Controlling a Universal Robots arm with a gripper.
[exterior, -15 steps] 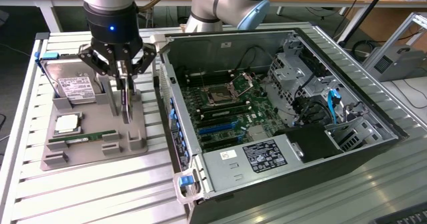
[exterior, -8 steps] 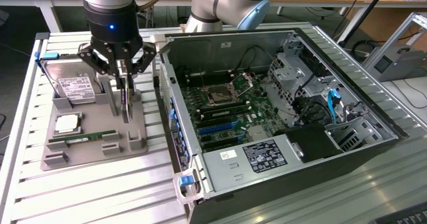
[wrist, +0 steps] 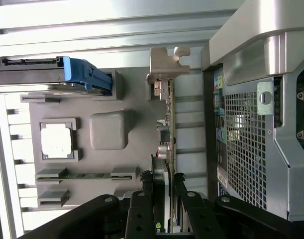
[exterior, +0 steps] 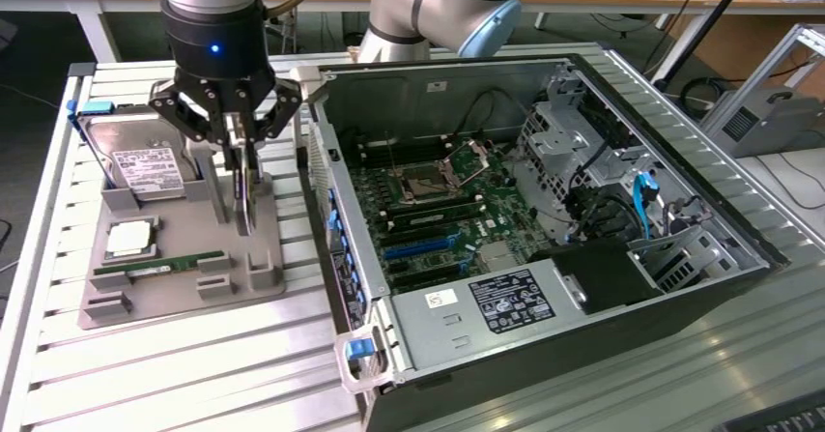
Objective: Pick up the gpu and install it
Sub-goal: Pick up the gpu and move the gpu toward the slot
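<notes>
- A grey tray [exterior: 168,302] lies on the slatted tabletop [exterior: 193,374], toward the tabletop's edge on the exterior view's left.
- A hard drive [exterior: 145,166] with a white label fills the tray's far corner. Nearer the front lie a square processor chip [exterior: 131,241] and a narrow green memory stick [exterior: 161,266].
- The hand [exterior: 240,166] hangs over the tray's edge nearest the computer case. Its fingers [wrist: 142,199] are drawn partway in and pressed on both faces of the gpu [exterior: 243,210].
- The gpu stands upright on edge, its silver bracket [wrist: 166,62] at the far end. Whether its lower edge is touching the tray I cannot tell.
- The open computer case [exterior: 722,258] lies on its side just beside the tray, toward the exterior view's right, with the motherboard [exterior: 439,200] exposed.
</notes>
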